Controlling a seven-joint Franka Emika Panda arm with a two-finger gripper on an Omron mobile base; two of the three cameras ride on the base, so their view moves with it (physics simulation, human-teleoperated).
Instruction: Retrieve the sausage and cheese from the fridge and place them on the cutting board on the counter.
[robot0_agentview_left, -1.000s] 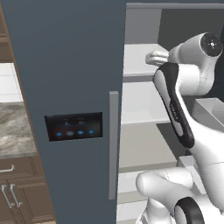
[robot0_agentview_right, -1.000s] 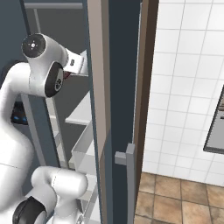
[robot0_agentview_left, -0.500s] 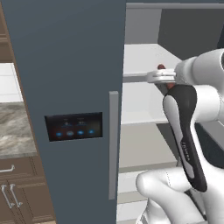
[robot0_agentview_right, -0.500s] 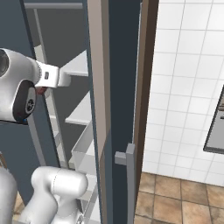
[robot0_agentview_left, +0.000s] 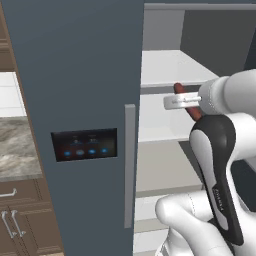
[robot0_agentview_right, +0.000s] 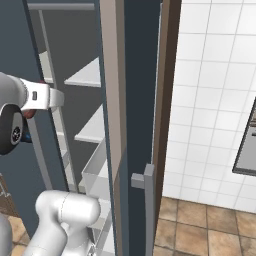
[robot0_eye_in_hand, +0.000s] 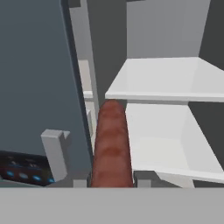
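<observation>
Clamped between the two grey fingertips, the sausage (robot0_eye_in_hand: 112, 146) rises from the bottom of the hand view as a maroon-red link pointing toward the open compartment of the fridge (robot0_agentview_left: 75, 90). Seen from the left base view, the same sausage (robot0_agentview_left: 179, 90) juts up and left beyond the white gripper (robot0_agentview_left: 181, 102), its tip in front of the edge of a white shelf (robot0_agentview_left: 165, 67); a further stretch of red shows just below the gripper body. The gripper is closed narrowly on the sausage, which touches no shelf. From the right base view, the gripper (robot0_agentview_right: 47, 97) reaches in front of the shelves, with a small patch of red at the wrist beneath it. Left of the gripper, the slate-blue door stands partly open, carrying a grey vertical handle (robot0_agentview_left: 129, 165) and a black blue-lit panel (robot0_agentview_left: 84, 144). At the far left edge, a strip of veined marble surface (robot0_agentview_left: 15, 147) sits over brown cabinets (robot0_agentview_left: 22, 220). White wall tiles (robot0_agentview_right: 215, 100) flank the fridge on its other side.
</observation>
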